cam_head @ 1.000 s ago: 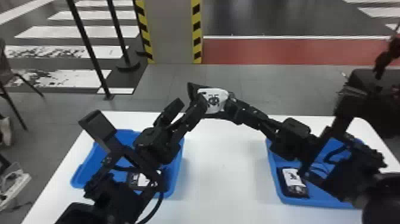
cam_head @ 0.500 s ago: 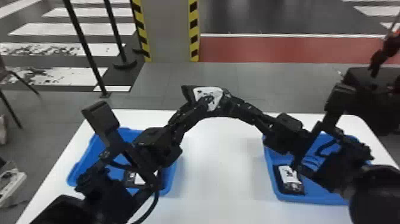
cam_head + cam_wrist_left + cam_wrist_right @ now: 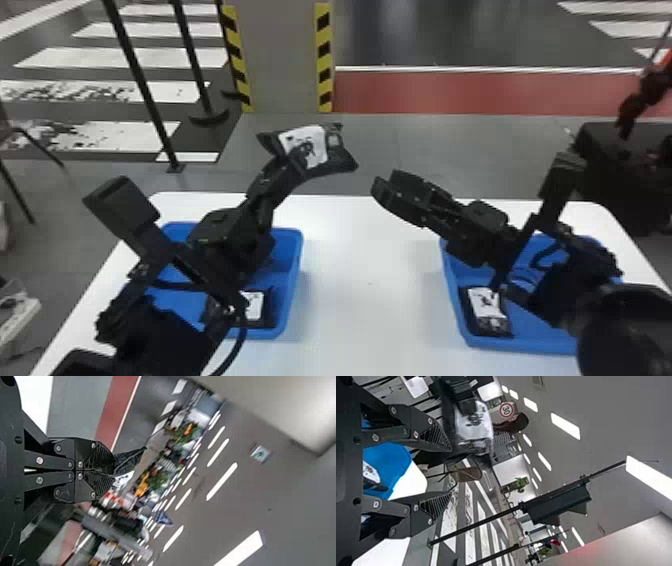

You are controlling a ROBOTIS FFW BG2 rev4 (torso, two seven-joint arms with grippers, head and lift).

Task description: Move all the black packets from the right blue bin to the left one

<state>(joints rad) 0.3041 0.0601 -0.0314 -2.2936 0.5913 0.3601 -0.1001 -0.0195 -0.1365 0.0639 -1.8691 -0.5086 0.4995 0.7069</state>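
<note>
Left claw (image 3: 301, 159) gripping black packet (image 3: 337, 161), right claw (image 3: 386, 184) wide, second packet (image 3: 254, 306) in left bin (image 3: 291, 280), third packet (image 3: 485, 306) in right bin (image 3: 530, 344)

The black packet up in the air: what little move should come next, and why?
I'd have the left gripper ease the black packet toward the left bin: its fingers are closed on the packet, the right gripper stands open and apart from it, and that bin is the packet's goal.

Here's a white-labelled black packet (image 3: 319, 146), tilted in the left pincer (image 3: 298, 159)! Another packet (image 3: 256, 306) lies in the left blue bin (image 3: 294, 255), a third packet (image 3: 484, 306) in the right one (image 3: 540, 343).
</note>
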